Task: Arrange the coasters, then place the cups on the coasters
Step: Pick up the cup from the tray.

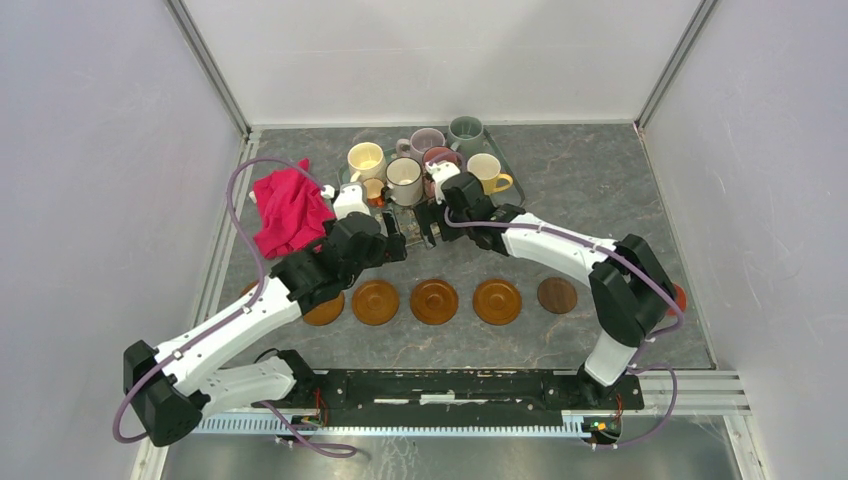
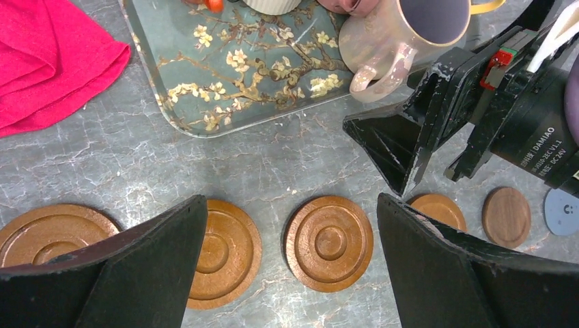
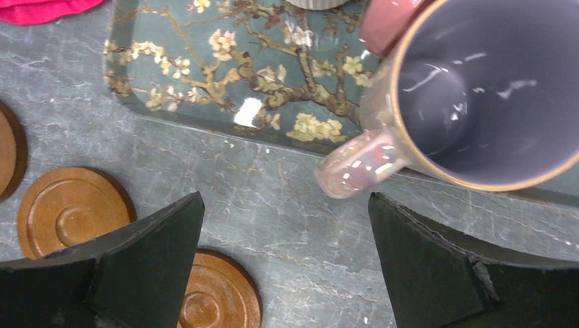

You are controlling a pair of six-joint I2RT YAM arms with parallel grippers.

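Black fingers of the left tool (image 2: 290, 205) stand wide apart and hold nothing. It hangs behind the row of orange-brown coasters (image 2: 331, 242), which lie flat on the grey bench (image 2: 287, 157). At the right end of the row is a dark brown coaster (image 2: 506, 215), and just beside it a grey-blue coaster (image 2: 563, 212).

The right tool (image 3: 285, 205) is wide open too, with nothing in it. Just in front of it is a pink cup (image 3: 478, 89), purple inside, standing at the near edge of the flowery tray (image 3: 205, 61). The handle of the cup sticks out toward the open fingers but does not touch them.

Seen from above, the two tools are close together, between the coaster row and the tray. The other cups (image 1: 404, 180) stand close together on the tray. A red cloth (image 1: 290, 210) lies on the bench to the left of the tray.
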